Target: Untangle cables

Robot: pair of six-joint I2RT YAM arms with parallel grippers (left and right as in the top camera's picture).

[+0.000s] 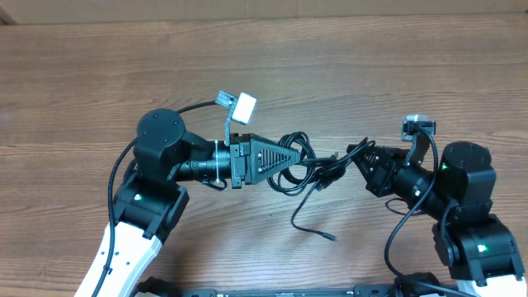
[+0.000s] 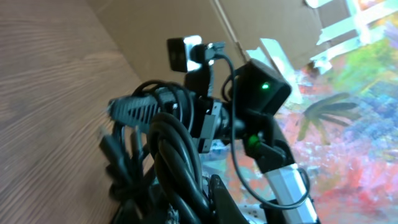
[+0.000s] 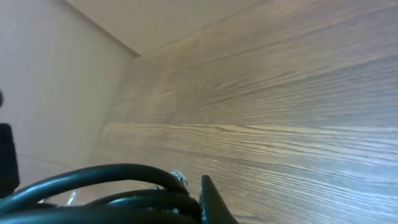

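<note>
The cables (image 1: 318, 169) are a knot of thin black cords hanging high above the wooden table (image 1: 346, 74), stretched between my two grippers. My left gripper (image 1: 299, 158) reaches in from the left and is shut on the loops at that side. My right gripper (image 1: 355, 159) comes from the right and is shut on the other side. One loose cord end (image 1: 328, 237) hangs in the air above the table towards the front. In the left wrist view the cables (image 2: 171, 149) fill the jaws beside one finger (image 2: 217, 199). In the right wrist view the cables (image 3: 124, 186) press against a finger (image 3: 210, 202).
The right arm (image 2: 261, 93) with its green light faces the left wrist camera. A cardboard wall (image 2: 186, 15) stands behind the table's far edge. Both arm bases (image 1: 140, 206) (image 1: 474, 231) sit at the front corners.
</note>
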